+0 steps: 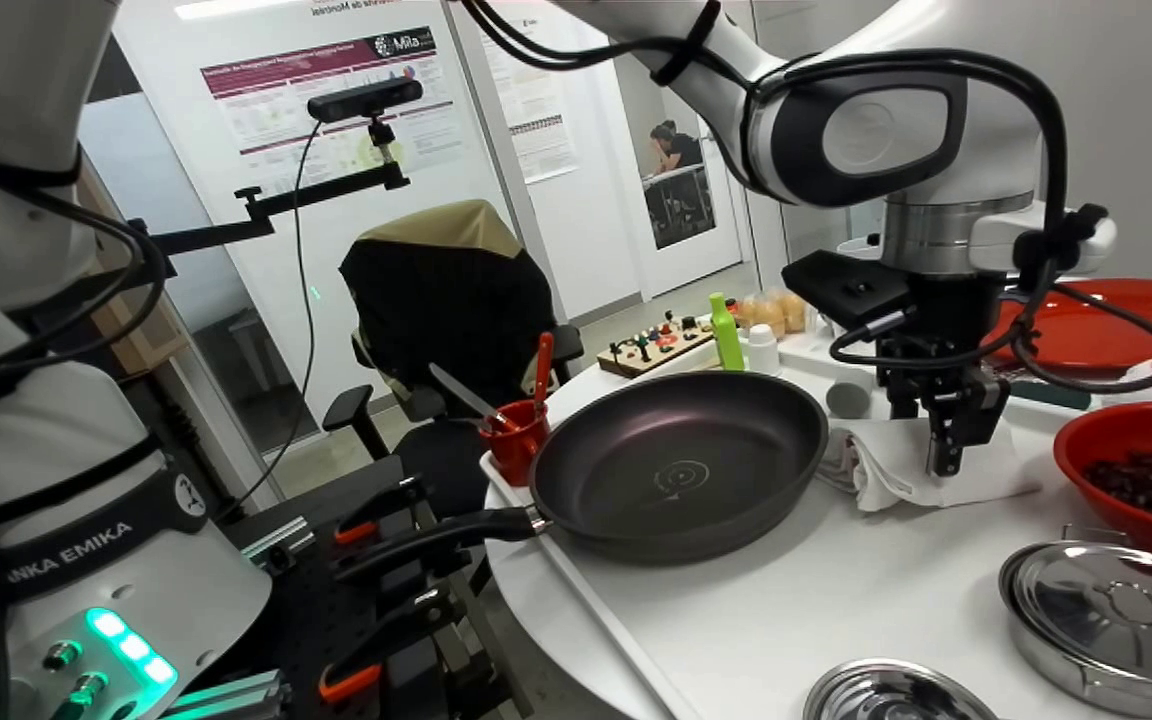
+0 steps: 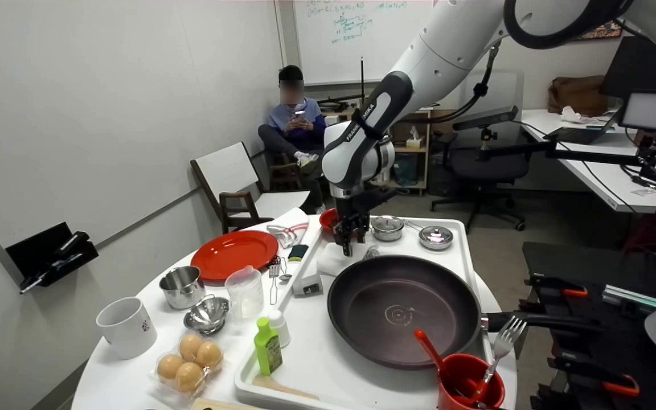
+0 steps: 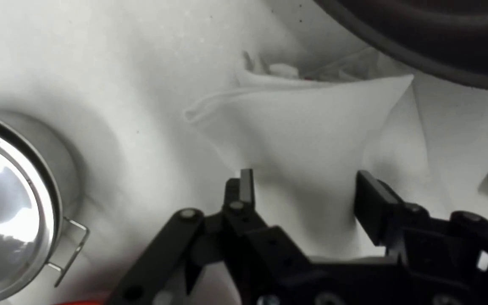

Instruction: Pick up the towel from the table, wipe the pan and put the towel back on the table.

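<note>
Gripper [image 3: 302, 190] stands over the towel [image 3: 307, 123], fingers [image 3: 373, 207] wide apart, contact unclear.

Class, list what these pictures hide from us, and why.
Inside of the pot: wrist view, under its lid.
Part of the towel: wrist view, behind the gripper.
Red bowl: in an exterior view, cut off by the right edge.
Whiteboard writing: in an exterior view, too small to read.
</note>
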Available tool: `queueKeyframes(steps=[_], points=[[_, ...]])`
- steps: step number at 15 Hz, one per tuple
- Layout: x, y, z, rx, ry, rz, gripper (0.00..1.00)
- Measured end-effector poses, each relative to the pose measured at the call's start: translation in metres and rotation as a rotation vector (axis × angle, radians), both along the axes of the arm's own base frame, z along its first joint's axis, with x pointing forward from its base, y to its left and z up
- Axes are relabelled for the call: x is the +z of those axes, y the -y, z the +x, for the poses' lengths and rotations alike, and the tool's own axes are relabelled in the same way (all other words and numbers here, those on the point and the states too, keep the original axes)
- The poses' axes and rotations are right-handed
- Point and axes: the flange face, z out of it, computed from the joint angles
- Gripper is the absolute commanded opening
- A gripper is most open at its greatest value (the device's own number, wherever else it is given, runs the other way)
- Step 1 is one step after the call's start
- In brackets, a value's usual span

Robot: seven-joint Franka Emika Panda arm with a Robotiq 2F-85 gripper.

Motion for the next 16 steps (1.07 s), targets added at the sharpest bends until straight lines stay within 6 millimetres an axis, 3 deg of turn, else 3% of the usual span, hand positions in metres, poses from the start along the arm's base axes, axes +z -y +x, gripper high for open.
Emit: queueKeyframes(steps=[3,5,12,16], points=[[-0.002,0.005,-0.002,-0.016,-0.004,0.000,0.07],[-0.003,0.010,-0.004,-0.027,-0.005,0.000,0.04],[0.000,0.023,-0.007,-0.103,0.007,0.009,0.08],[0.031,0.013,0.006,-0.132,0.074,0.065,0.08]])
